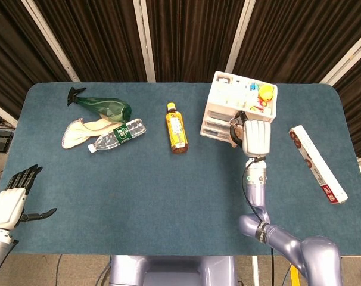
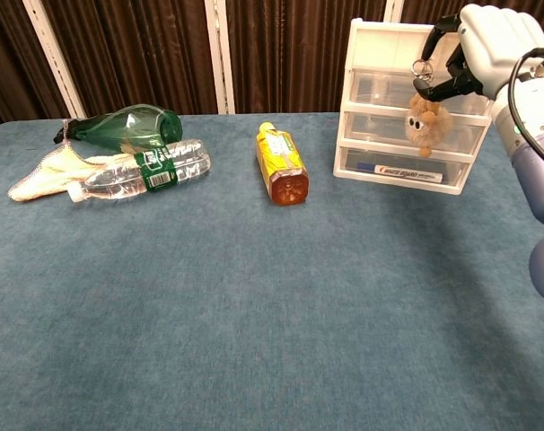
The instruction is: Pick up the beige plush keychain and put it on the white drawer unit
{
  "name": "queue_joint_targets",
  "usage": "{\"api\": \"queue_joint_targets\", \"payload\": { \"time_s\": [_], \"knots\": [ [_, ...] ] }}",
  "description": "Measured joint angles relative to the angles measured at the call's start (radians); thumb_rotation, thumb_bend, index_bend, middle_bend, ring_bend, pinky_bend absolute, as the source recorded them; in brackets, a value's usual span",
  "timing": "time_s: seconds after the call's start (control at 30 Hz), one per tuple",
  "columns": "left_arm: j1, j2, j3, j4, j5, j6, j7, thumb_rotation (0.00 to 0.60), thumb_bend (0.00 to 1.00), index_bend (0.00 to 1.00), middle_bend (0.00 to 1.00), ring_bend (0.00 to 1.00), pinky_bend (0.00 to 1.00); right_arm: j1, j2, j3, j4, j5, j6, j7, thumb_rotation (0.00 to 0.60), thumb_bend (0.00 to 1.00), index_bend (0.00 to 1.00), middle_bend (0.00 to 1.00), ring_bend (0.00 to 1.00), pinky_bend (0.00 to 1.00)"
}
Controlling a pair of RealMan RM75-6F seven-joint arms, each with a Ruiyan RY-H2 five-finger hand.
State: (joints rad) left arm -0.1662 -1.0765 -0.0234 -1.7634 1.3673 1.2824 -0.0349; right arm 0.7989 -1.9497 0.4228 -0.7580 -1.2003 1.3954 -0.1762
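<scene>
We log: right hand (image 2: 484, 47) pinching beige plush keychain (image 2: 426, 121) before white drawer unit (image 2: 377, 97) | left hand (image 1: 15, 201) released, fingers spread.

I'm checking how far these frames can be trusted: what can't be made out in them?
- Plush keychain: head view, almost all hidden under the right hand.
- White drawer unit top: chest view, cut off by the upper edge.
- Left hand: outside chest view.

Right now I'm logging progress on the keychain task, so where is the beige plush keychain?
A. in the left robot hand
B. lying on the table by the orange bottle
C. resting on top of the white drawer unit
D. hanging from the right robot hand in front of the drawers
D: the beige plush keychain dangles from the right robot hand in front of the white drawer unit, not yet on top.
</scene>
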Motion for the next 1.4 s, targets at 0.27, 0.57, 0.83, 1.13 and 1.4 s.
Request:
{"api": "queue_joint_targets", "payload": {
  "time_s": [0.27,0.57,0.83,1.13,1.4],
  "knots": [
    [0.001,-0.004,0.002,0.0,0.003,0.003,0.009,0.482,0.0,0.0,0.0,0.0,0.0,0.003,-0.033,-0.012,0.09,-0.029,0.011,0.076,0.6,0.33,0.55,1.0,1.0,0.92],
    [0.001,-0.004,0.002,0.001,0.003,0.004,0.009,0.483,0.0,0.0,0.0,0.0,0.0,0.022,-0.073,-0.013,0.174,-0.045,0.012,0.138,0.6,0.33,0.54,1.0,1.0,0.92],
    [0.002,-0.004,0.004,0.001,0.006,0.005,0.01,0.479,0.0,0.0,0.0,0.0,0.0,0.041,-0.091,-0.01,0.225,-0.053,0.006,0.164,0.6,0.33,0.53,1.0,1.0,0.91],
    [0.004,-0.004,0.006,-0.001,0.012,0.008,0.01,0.485,0.0,0.0,0.0,0.0,0.0,0.063,-0.103,-0.006,0.293,-0.05,-0.031,0.185,0.6,0.33,0.53,1.0,1.0,0.91],
    [0.005,-0.005,0.007,-0.002,0.012,0.009,0.013,0.482,0.0,0.0,0.0,0.0,0.0,0.062,-0.121,-0.013,0.362,-0.042,-0.071,0.214,0.6,0.31,0.53,1.0,1.0,0.91]
  ]
}}
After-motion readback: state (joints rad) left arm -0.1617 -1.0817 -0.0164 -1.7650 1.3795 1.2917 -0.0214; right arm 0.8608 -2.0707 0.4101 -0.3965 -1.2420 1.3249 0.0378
